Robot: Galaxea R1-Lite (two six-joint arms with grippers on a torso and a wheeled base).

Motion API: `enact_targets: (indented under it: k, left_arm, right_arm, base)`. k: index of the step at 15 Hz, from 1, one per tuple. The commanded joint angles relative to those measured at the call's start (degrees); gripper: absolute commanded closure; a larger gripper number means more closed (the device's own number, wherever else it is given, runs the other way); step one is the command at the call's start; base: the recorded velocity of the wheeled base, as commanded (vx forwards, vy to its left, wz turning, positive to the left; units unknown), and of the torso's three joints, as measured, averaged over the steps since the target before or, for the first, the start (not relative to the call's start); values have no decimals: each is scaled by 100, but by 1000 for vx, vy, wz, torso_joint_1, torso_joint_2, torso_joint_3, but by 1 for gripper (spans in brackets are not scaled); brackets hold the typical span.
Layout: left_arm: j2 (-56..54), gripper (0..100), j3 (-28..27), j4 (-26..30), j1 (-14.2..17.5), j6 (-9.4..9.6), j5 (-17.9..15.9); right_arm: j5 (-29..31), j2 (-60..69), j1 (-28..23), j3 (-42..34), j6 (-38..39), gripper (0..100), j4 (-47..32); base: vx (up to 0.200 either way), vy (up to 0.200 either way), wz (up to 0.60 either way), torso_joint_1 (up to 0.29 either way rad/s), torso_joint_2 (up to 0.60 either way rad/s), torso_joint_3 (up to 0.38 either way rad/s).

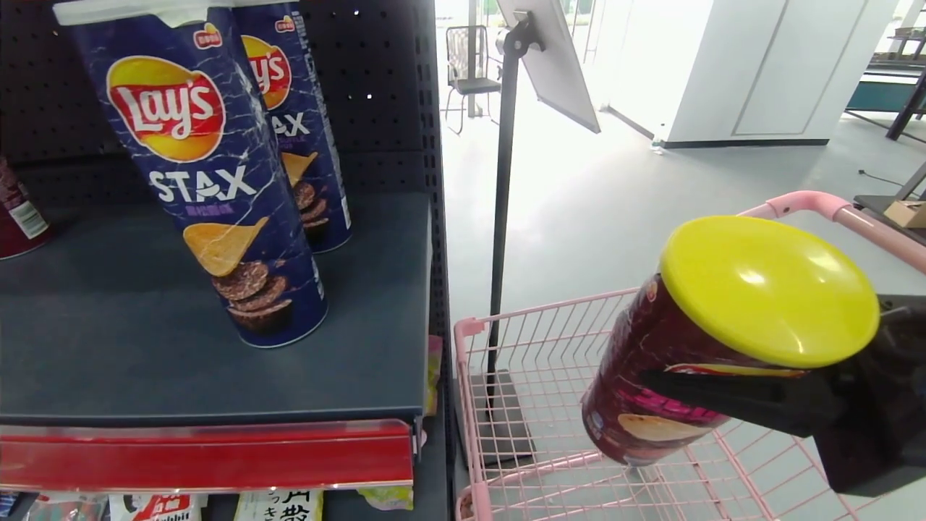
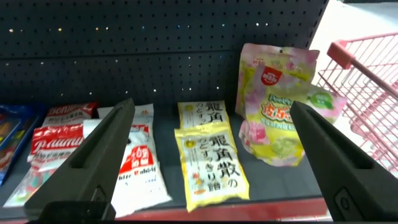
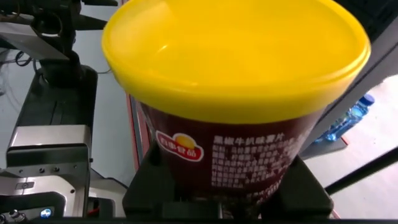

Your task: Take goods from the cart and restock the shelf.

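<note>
Left wrist view shows the left jaws spread wide with nothing between them, hanging over snack packets [image 2: 208,165] on a lower shelf level. In the head view, a red canister [image 1: 18,217] sits at the far left edge of the shelf [image 1: 108,362]. Two blue chip canisters [image 1: 210,181] stand upright nearer its middle, one behind the other. A sign stand pole [image 1: 499,217] rises between shelf and pink cart [image 1: 535,311]. Above the cart, the right jaws are clamped across the body of the maroon chip canister [image 1: 651,376], which is tilted, yellow lid [image 1: 767,289] uppermost. The smooth tube could slip in that grip. Swinging it over, its base might clip the pole or shelf edge. Set down while leaning, it would probably topple into the blue canisters.
</note>
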State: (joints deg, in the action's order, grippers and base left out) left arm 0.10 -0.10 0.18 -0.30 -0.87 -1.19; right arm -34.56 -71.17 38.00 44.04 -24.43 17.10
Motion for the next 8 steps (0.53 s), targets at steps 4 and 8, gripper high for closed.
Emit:
enact_targets:
  k: [4, 8]
  left_arm:
    - [8, 0, 1, -1, -5, -1, -4]
    - [8, 0, 1, -1, -5, -1, 5]
  right_arm:
    - [-7, 86, -12, -98, 8, 100, 12]
    - [-7, 86, -29, -107, 8, 100, 12]
  base:
    - [0, 0, 0, 0, 0, 0]
    - [0, 0, 0, 0, 0, 0]
